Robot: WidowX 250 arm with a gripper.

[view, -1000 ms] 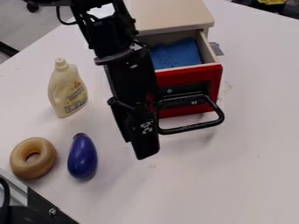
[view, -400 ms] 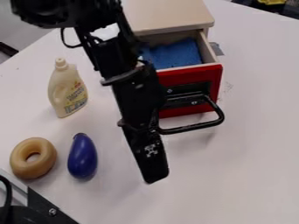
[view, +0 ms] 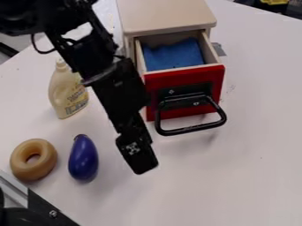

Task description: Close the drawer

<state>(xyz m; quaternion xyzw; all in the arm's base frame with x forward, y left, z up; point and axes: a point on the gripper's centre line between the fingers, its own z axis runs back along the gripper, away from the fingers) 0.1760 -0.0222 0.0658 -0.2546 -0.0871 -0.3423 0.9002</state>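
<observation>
The black gripper (view: 145, 169) hangs over the white table, in front of and to the left of the drawer's handle, apart from it. A small cabinet (view: 168, 15) with a beige top stands at the top centre. Its red-fronted drawer (view: 184, 79) is pulled out, and a blue sponge-like piece (view: 175, 54) lies inside. The black loop handle (view: 193, 129) sticks out from the red front toward the camera.
Left of the arm stands a cream bottle (view: 68, 92), partly behind the arm. A tan ring (view: 21, 167) and a blue eggplant-shaped toy (view: 83, 159) lie at the lower left. A metal and black frame (view: 44, 211) occupies the bottom-left corner.
The gripper first came toward the camera, then shifted left and slightly back, uncovering the drawer's left side and the whole handle. Drawer and toys have stayed put.
</observation>
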